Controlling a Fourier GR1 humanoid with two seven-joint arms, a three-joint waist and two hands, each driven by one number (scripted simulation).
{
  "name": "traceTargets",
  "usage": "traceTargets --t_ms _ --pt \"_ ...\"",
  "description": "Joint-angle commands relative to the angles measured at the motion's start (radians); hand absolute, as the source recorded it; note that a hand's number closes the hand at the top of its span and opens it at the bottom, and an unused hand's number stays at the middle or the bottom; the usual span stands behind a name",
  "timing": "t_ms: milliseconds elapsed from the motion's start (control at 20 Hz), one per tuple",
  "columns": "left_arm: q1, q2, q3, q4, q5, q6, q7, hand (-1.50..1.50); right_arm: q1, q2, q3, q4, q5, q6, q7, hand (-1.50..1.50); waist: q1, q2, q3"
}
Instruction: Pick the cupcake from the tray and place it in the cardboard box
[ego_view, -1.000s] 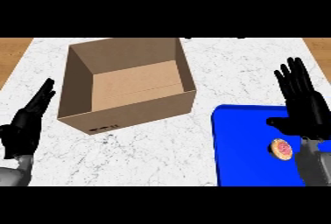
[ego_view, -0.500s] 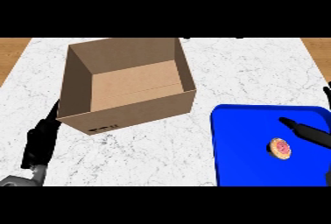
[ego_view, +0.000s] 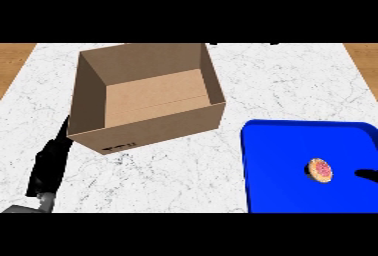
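Head view. The white marbled tabletop is filling most of the view. The cardboard box is standing on it toward 11 o'clock from the view's centre, open at the top and turned slightly askew. Its bare brown floor is showing, and a small dark print is showing on its near wall.

The blue tray is lying at 4 o'clock from the centre and running out past the right edge of the view. Its far left corner is sitting near the box's near right corner without touching it. The cupcake, pink-topped, is resting on the tray's right half, apart from every rim and at 4 o'clock from the box.

The left hand is showing at 8 o'clock, beside the box's near left corner. Its fingers are lying straight and together, pointing toward 1 o'clock and gripping nothing. Whether their tips are touching the box wall cannot be told. Its grey forearm is entering at the lower left corner.

Of the right hand, only a small black tip is showing at the right edge, over the tray at 3 o'clock from the cupcake and apart from it. Whether that hand is open or closed cannot be told.
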Motion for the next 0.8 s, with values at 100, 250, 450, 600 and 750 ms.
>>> traceTargets --t_ms 100,250,450,600,750 --pt "-0.009 -0.04 -0.015 0.029 -0.023 0.014 -0.015 0.0 0.045 -0.198 0.108 -0.088 0.075 0.223 0.205 -1.5 -0.004 0.001 -0.002" --pt "0.002 -0.04 -0.007 0.014 -0.024 0.01 -0.008 0.0 0.025 -0.228 0.145 -0.102 0.069 0.315 0.289 -1.5 0.01 0.002 0.001" --pt "0.028 -0.005 0.018 -0.049 -0.016 -0.027 0.025 0.0 0.003 -0.164 0.213 -0.282 0.053 0.35 0.517 -1.5 0.014 -0.001 0.001" --pt "0.006 -0.057 0.032 0.046 -0.037 -0.05 -0.046 0.0 -0.024 -0.082 0.258 -0.236 0.158 0.323 0.551 -1.5 0.008 0.002 0.002" --pt "-0.005 -0.059 0.052 0.019 -0.047 -0.076 0.009 0.0 -0.009 -0.049 0.23 -0.325 0.162 0.353 0.665 -1.5 0.003 0.001 0.002"
